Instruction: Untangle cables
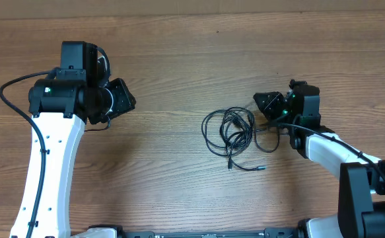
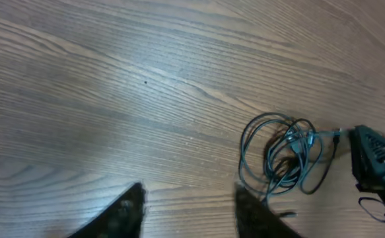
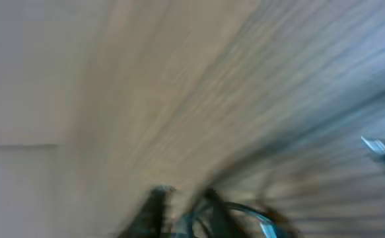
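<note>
Black cables (image 1: 234, 127) show sharply overhead, smeared in the right wrist view.

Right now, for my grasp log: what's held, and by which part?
Left end effector: nothing. Right end effector at the cables' edge; grip unclear.

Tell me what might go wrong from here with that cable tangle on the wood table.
1. The bundle of thin black looped cords lies unpinned: the left arm's fingers are open and far off, so a pull from the right arm's fingers at its edge would probably drag the whole bundle or tighten it.
2. The right wrist view is blurred, so which strand, if any, sits between those fingers is unclear; several could get pinched.
</note>
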Robot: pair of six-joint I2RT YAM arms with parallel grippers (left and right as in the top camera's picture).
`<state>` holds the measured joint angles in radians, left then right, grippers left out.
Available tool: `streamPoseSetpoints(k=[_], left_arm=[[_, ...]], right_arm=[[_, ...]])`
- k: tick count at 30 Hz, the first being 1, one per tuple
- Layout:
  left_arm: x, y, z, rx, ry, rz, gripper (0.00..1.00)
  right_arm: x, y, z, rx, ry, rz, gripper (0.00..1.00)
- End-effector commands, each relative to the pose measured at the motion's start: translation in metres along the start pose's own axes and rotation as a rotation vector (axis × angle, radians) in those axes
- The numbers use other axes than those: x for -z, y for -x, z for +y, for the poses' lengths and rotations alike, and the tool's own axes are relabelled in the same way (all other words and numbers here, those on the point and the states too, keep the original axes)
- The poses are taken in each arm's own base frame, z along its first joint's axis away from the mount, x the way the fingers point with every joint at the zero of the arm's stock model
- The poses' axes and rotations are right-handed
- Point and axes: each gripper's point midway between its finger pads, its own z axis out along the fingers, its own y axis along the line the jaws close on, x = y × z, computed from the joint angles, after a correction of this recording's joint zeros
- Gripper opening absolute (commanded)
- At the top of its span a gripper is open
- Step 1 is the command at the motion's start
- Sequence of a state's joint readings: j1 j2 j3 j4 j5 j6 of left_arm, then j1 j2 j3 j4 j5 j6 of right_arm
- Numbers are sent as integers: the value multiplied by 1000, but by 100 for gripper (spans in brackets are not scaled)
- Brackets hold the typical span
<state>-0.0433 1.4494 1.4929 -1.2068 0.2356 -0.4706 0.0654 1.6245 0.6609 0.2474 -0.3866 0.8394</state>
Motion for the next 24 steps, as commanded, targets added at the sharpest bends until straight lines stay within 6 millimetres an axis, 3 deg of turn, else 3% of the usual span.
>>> streamPoseSetpoints(k=[1, 6, 7, 11, 13, 16, 17, 20, 24], left_arm=[[3, -1, -8, -9, -38, 6, 57], [0, -4, -15, -39, -46, 12, 82], [-1, -6, -18, -57, -50, 15, 88], [-1, -7, -24, -83, -61, 14, 94], [-2, -7, -25, -87, -64, 11, 98], [-2, -6, -26, -87, -67, 7, 100], [-2, -5, -27, -86, -69, 3, 100], [-1, -1, -28, -85, -76, -11, 100], [-1, -1, -29, -86, -76, -14, 100]], right_arm=[[5, -15, 49, 100, 226, 113, 4], [28, -28, 89, 177, 402, 194, 4], [42, -32, 105, 224, 455, 202, 4], [68, -28, 127, 272, 475, 144, 4], [71, -23, 114, 221, 374, 106, 6], [63, -18, 73, 163, 151, 44, 23], [59, -18, 64, 176, 104, 34, 33], [44, -26, 51, 271, 34, 32, 57], [15, -27, 42, 301, -5, -6, 67]])
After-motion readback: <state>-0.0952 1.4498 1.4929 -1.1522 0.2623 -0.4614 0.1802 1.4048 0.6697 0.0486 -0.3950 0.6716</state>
